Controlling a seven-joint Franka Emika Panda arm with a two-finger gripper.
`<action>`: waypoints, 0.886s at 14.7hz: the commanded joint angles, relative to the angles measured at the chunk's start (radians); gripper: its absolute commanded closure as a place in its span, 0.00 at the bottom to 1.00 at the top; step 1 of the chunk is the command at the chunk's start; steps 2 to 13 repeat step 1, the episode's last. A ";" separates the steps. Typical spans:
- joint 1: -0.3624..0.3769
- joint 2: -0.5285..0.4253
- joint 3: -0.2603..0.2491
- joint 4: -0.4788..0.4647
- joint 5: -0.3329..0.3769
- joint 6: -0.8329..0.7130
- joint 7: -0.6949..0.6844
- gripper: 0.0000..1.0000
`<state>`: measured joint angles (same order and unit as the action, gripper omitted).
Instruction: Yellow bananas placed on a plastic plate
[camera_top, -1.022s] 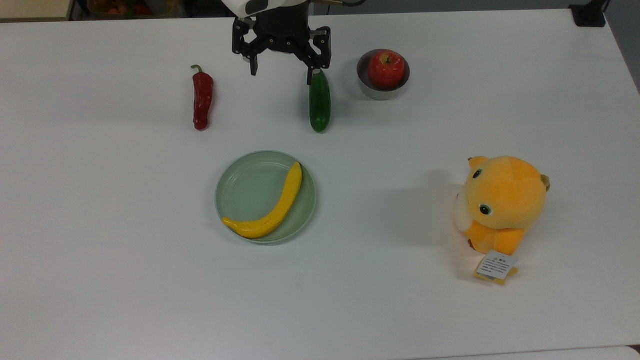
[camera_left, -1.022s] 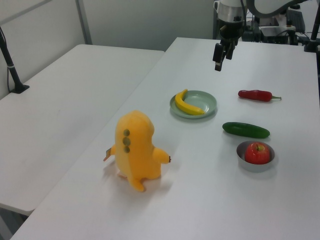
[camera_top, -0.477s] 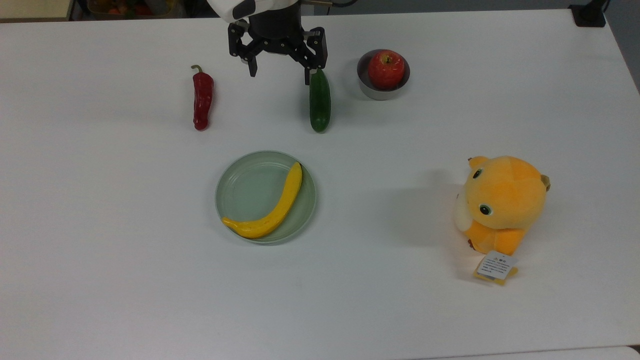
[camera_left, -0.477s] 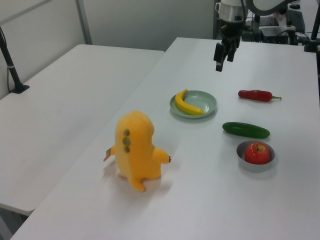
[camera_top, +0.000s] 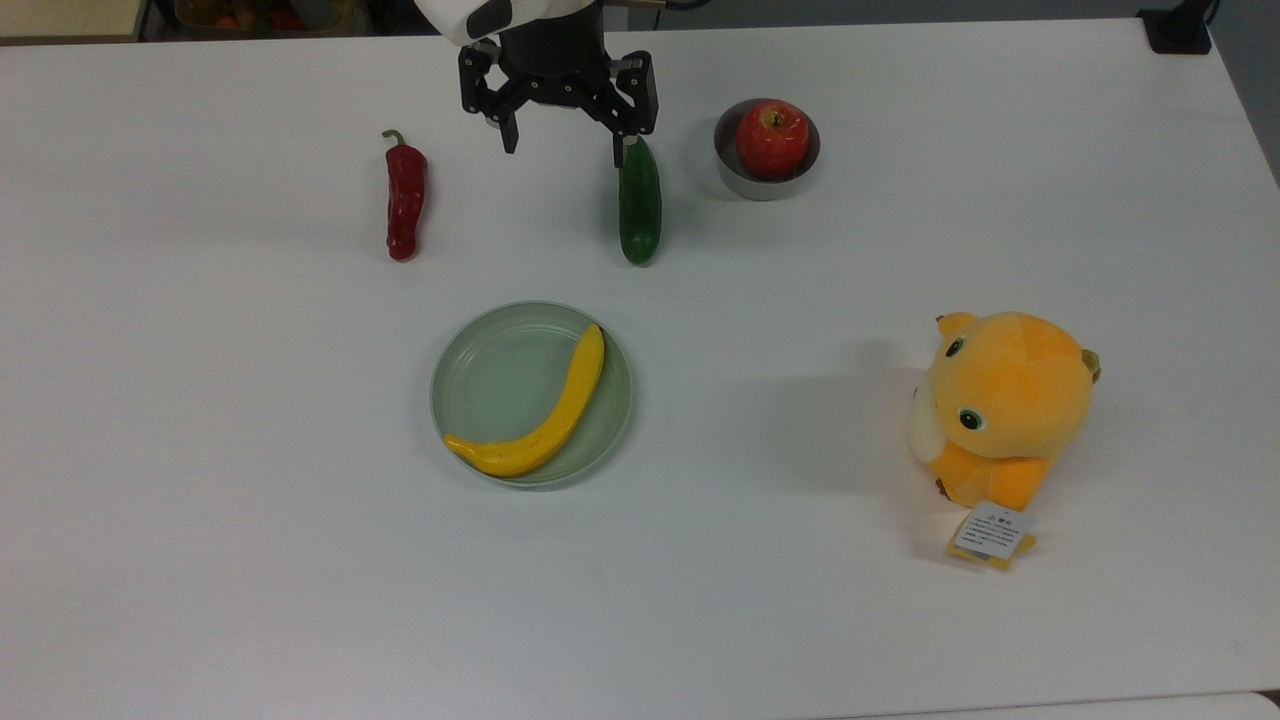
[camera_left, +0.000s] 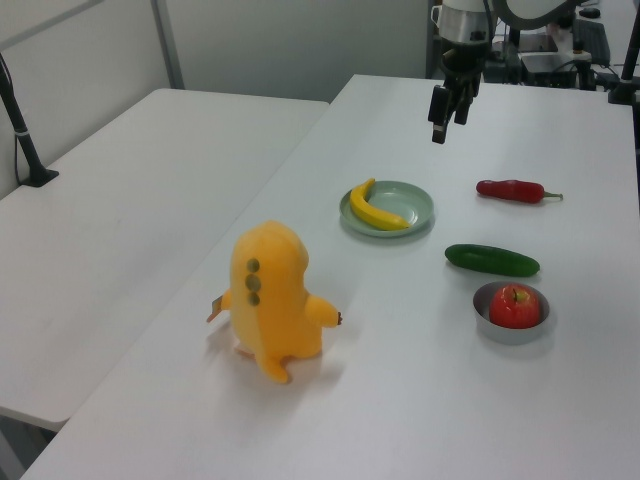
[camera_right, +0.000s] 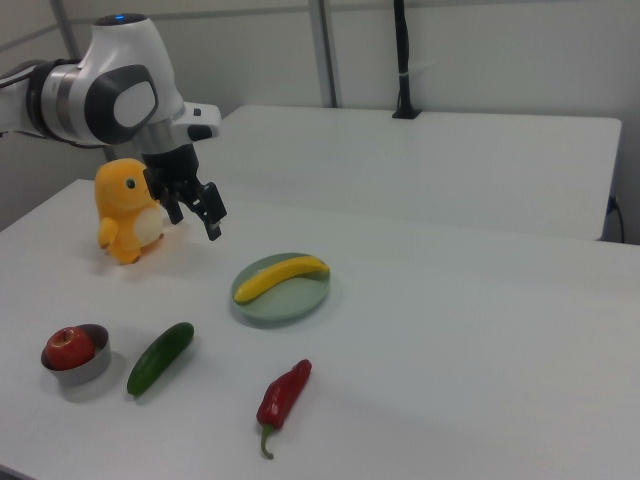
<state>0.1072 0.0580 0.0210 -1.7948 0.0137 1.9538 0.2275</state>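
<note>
The yellow banana (camera_top: 540, 415) lies on the pale green plastic plate (camera_top: 480, 375), curving along the plate's side that is toward the top view's right and bottom, so by my judgement the task looks already finished. One tip rests near the rim at the upper right and the other tip comes to the rim at the lower left in the top view, and I think this end may reach a little over the edge. This is the main risk I see: the banana is about as long as the plate is wide, so a small push or a shake of the bench (camera_top: 200, 560) could roll it or slide one end off the rim. A second risk is the arm itself. The gripper (camera_top: 562, 150) hangs above the bench well apart from the plate, between the red chili pepper (camera_top: 405, 200) and the green cucumber (camera_top: 640, 205), and in the top view one finger appears just over the cucumber's far end; if the arm goes down from here it could strike the cucumber. The fingers (camera_top: 509, 135) are spread wide and hold nothing. They point downward, and in the right view the wrist looks a little tilted, with the gripper raised clearly over the surface. The red apple (camera_top: 772, 138) sits in the small metal bowl (camera_top: 735, 178), and the orange plush toy (camera_top: 1005, 405) stands far from everything.
</note>
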 joint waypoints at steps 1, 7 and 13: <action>0.020 -0.035 -0.024 -0.035 0.023 -0.013 -0.033 0.00; 0.020 -0.035 -0.024 -0.035 0.023 -0.013 -0.033 0.00; 0.020 -0.035 -0.024 -0.035 0.023 -0.013 -0.033 0.00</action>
